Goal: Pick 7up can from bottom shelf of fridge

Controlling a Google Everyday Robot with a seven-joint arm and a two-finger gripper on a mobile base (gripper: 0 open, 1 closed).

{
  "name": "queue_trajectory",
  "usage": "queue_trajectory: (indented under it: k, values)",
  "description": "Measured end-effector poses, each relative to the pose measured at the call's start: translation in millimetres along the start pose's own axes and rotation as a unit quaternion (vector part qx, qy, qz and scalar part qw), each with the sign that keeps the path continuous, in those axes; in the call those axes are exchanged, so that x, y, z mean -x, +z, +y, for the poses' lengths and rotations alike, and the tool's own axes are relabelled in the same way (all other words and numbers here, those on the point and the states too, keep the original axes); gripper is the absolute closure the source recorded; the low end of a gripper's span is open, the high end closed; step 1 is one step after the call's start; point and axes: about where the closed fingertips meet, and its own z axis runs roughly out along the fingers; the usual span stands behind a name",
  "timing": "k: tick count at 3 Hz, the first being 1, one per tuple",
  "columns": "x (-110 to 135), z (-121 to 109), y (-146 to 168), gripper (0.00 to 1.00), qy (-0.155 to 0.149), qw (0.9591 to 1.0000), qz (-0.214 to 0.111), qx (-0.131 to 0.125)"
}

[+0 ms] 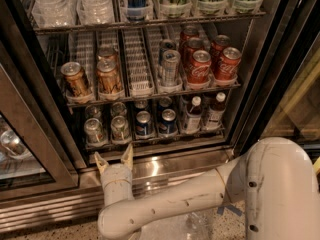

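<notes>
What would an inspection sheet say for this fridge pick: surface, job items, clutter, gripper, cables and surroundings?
Surface: bottom shelf, a wire rack split into lanes, stocked across.
Job's things: 7up cans upright in the two left lanes, front ones at the shelf edge; fridge open.
Clutter: Pepsi cans and two bottles to the right on the same shelf; gold cans and red cans on the rack above.
Gripper: gripper open and empty, below the shelf's front edge, under the 7up lanes, touching no can.
Cables: nothing seen.
Surroundings: glass door open at the right; base grille below.
</notes>
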Motion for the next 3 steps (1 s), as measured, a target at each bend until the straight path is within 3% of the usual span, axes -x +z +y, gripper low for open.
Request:
queue_trajectory:
  k: [3]
  values:
    - [-4,-14,27,0.27,-0.028,0.9993,-0.019,-0.015]
